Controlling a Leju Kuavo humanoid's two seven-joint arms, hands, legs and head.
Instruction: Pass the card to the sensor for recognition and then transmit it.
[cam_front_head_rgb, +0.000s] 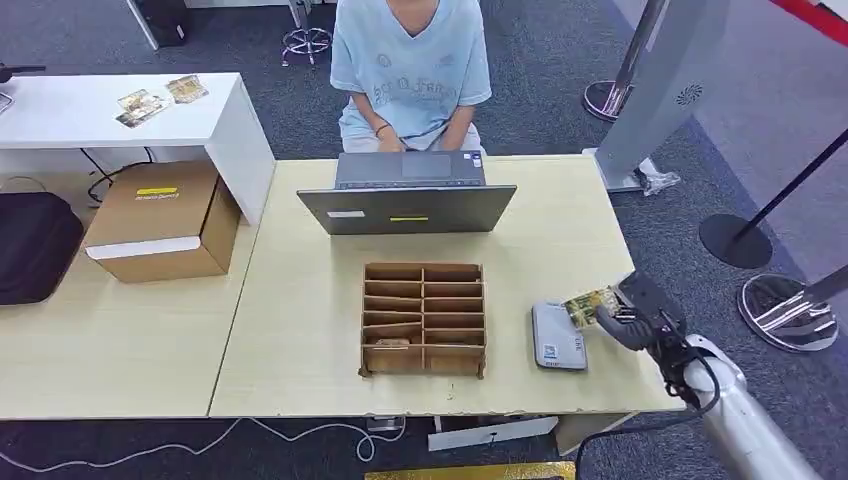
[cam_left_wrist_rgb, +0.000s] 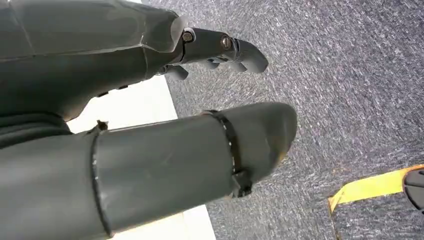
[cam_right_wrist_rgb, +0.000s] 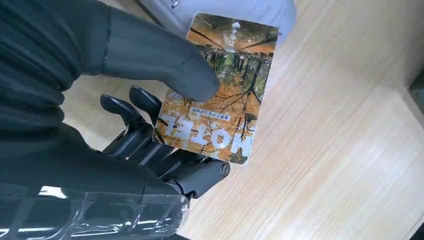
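Note:
My right hand (cam_front_head_rgb: 630, 312) hovers at the right side of the table and pinches a card (cam_front_head_rgb: 588, 303) printed with an autumn forest picture. In the right wrist view the thumb presses on the card (cam_right_wrist_rgb: 225, 95) from above while the dark fingers (cam_right_wrist_rgb: 150, 145) support it from beneath. The card's far end reaches over the right edge of the grey sensor pad (cam_front_head_rgb: 557, 338), seen at the card's tip as a grey body (cam_right_wrist_rgb: 250, 7). My left hand (cam_left_wrist_rgb: 150, 125) hangs beside the table over the carpet, holding nothing, its fingers apart.
A wooden compartment organiser (cam_front_head_rgb: 424, 318) stands mid-table left of the sensor. An open laptop (cam_front_head_rgb: 408, 192) sits behind it with a person (cam_front_head_rgb: 410, 65) seated at it. A cardboard box (cam_front_head_rgb: 165, 220) and black bag (cam_front_head_rgb: 35, 245) lie at the left; stanchion bases (cam_front_head_rgb: 790, 310) stand on the right.

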